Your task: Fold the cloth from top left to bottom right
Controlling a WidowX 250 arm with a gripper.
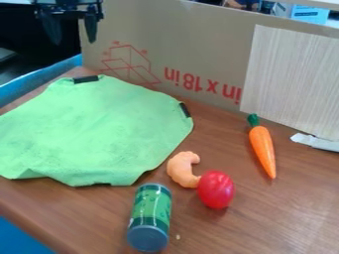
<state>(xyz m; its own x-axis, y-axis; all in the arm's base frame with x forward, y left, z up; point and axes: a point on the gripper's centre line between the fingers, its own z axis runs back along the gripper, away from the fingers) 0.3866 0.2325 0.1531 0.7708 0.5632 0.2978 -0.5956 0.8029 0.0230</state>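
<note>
- At the left of the tabletop (291, 211) I have the green cloth (92, 134), spread out in a single broad sheet. I see no flap laid across it, so I judge the fold not begun; the whole job is left to do.
- Up at the far left, above and beyond the cloth, hangs my pincer (73, 39). Its two fingers stand apart with nothing between them, so it is open and apart from the fabric. No grasp is made.
- On the cloth's far left edge sits a dark tab (86, 79). That side is what I need to pick up, and it lies flat. The grasp, the lift, the carry toward near right and the release all remain.
- The near edge of the cloth is a little wavy, with shallow creases. I read that as how it lies, not as part of a fold.
- Just off the near right edge stands the finish area for my fold, as I judge it: a green can (149, 217) lies there on its side, with a toy croissant (183, 169) beside the right edge and a red toy tomato (216, 189) touching it. If I carry too far, the flap could land on them.
- Farther right, a toy carrot (263, 149) lies well apart from the cloth and has no part in this.
</note>
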